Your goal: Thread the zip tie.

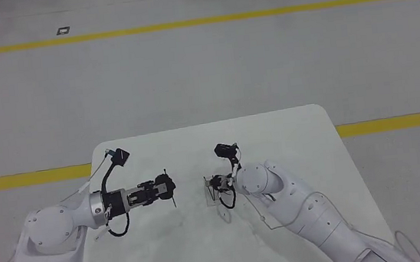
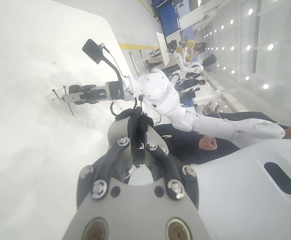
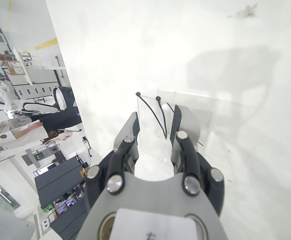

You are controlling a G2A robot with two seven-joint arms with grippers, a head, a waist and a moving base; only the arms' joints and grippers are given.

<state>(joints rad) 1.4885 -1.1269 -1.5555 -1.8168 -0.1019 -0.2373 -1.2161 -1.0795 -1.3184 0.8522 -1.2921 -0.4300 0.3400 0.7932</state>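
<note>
A clear stand (image 3: 193, 109) on the white table holds two black zip ties (image 3: 159, 118) upright, their heads at the top edge. My right gripper (image 3: 155, 113) is open, with one finger on each side of these ties and not touching them. The left wrist view shows the same stand (image 2: 79, 113) and right gripper (image 2: 66, 97) from the side. My left gripper (image 1: 168, 188) hovers to the left of the stand, shut on a thin black zip tie (image 1: 173, 200) that crosses its fingertips. Seen from its own wrist, the left gripper (image 2: 136, 122) has its fingers pressed together.
The white table (image 1: 287, 130) has free surface behind and to both sides of the stand. A small dark scuff (image 3: 245, 11) marks the tabletop beyond the stand. The two arms face each other about a hand's width apart (image 1: 193, 187).
</note>
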